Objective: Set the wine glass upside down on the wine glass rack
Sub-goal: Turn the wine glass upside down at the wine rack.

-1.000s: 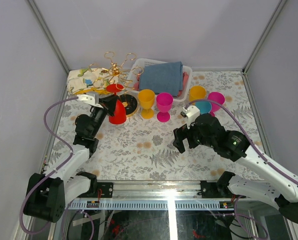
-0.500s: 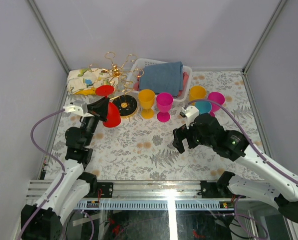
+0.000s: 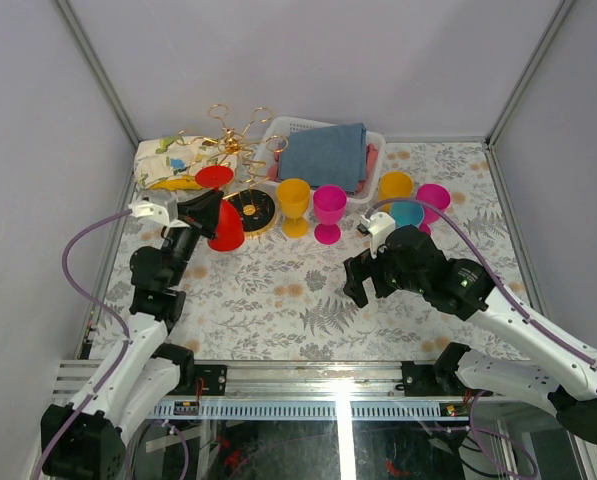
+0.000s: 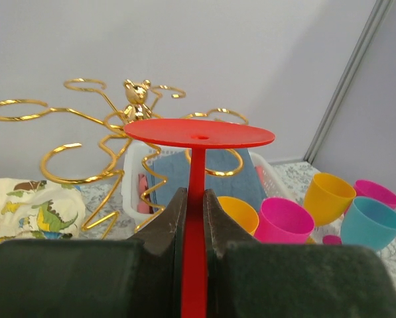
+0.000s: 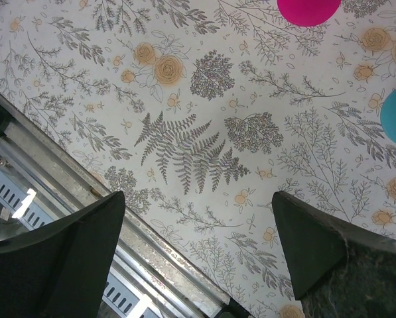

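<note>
The wine glass (image 3: 224,230) is red plastic. My left gripper (image 3: 204,208) is shut on its stem and holds it upside down, bowl low and round foot (image 3: 214,177) on top. In the left wrist view the stem (image 4: 194,199) runs between my fingers (image 4: 171,218), with the foot (image 4: 199,131) above them. The wine glass rack (image 3: 236,140) is gold wire on a dark round base (image 3: 250,209), just right of and behind the glass. Its loops (image 4: 71,156) show behind the foot. My right gripper (image 3: 363,283) is open and empty over the table (image 5: 204,119).
A white basket (image 3: 278,130) holding a blue cloth stands at the back. Yellow (image 3: 293,200), pink (image 3: 329,210), yellow (image 3: 395,186), blue (image 3: 408,215) and magenta (image 3: 434,198) cups stand in front of it. A patterned cloth (image 3: 168,160) lies back left. The table's metal front edge (image 5: 65,192) is below my right gripper.
My left arm has moved up and slightly left from the rack's base with the red glass held upside down. The right arm has barely moved.
</note>
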